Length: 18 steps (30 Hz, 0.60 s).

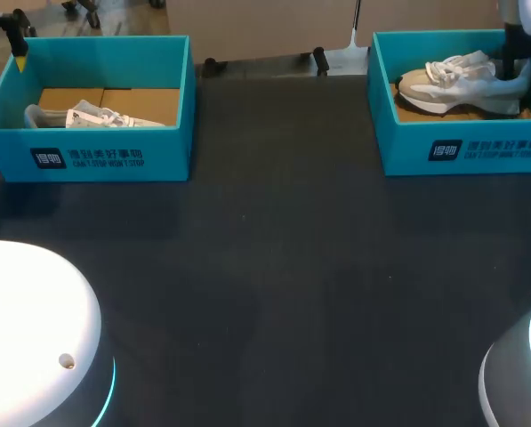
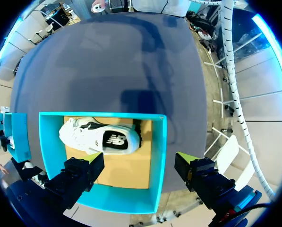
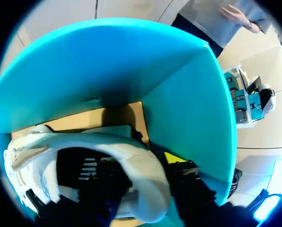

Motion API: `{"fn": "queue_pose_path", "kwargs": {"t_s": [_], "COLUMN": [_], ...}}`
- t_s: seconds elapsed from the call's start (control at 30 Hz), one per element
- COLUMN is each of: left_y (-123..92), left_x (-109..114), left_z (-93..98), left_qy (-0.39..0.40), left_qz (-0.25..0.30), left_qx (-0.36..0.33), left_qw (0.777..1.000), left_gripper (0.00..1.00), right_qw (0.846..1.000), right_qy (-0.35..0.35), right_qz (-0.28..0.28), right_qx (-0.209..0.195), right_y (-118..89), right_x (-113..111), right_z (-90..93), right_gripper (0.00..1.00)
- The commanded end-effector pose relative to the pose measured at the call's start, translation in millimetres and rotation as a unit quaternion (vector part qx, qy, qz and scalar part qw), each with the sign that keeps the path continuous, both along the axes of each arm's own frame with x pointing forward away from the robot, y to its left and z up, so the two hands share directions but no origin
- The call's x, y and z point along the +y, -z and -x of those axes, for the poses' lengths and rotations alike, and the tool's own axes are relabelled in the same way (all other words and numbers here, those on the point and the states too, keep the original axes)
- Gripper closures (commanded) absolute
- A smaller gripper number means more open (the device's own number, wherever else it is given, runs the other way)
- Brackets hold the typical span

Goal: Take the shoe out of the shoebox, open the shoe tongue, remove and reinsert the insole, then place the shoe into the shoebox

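Note:
Two teal shoeboxes stand at the back of the dark table. The right shoebox (image 1: 465, 147) holds a white and grey shoe (image 1: 461, 84). My right gripper (image 1: 514, 62) reaches down into this box at the shoe's heel. In the right wrist view the right gripper (image 3: 143, 172) is shut on the shoe (image 3: 131, 156), one finger inside the heel opening and the yellow-tipped finger (image 3: 171, 158) outside. My left gripper (image 2: 138, 163) hangs open above the left shoebox (image 2: 103, 198), well over its white shoe (image 2: 98, 137) and touching nothing.
The left shoebox (image 1: 96, 156) with its white shoe (image 1: 96, 116) sits at the back left, my left gripper (image 1: 20, 53) over its far left corner. The tall teal wall (image 3: 107, 66) stands close around my right gripper. Dark table surface lies between and in front of the boxes.

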State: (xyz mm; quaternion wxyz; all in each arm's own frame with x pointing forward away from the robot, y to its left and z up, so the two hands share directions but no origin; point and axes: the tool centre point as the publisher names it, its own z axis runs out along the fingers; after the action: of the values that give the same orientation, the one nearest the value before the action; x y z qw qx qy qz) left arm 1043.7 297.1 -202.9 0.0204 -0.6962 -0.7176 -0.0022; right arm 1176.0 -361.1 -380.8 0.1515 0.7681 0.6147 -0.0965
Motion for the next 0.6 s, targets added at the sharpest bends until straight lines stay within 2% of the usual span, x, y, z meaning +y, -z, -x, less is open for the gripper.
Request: {"fn": "queue_pose_path", "kwargs": {"t_s": [0.03,0.27,0.6], "left_y": [-0.2,-0.2,-0.2], "left_x": [-0.1,-0.1,-0.1], "left_z": [1.2,1.2,1.2], "left_qy": [0.0,0.0,0.0], "left_qz": [-0.001,-0.001,-0.001], "left_qx": [-0.001,-0.001,-0.001], "left_qw": [1.0,1.0,1.0], "left_gripper": [0.0,0.0,0.0], "right_qw": [1.0,1.0,1.0], "right_qy": [0.014,0.015,0.028], "right_qz": [-0.004,0.006,0.008], "right_qx": [0.023,0.019,-0.007], "right_y": [6.9,1.9,-17.1], "right_x": [-1.1,-1.2,-0.4], "right_z": [-12.5,-9.3,-2.0], "right_gripper": [1.0,1.0,1.0]}}
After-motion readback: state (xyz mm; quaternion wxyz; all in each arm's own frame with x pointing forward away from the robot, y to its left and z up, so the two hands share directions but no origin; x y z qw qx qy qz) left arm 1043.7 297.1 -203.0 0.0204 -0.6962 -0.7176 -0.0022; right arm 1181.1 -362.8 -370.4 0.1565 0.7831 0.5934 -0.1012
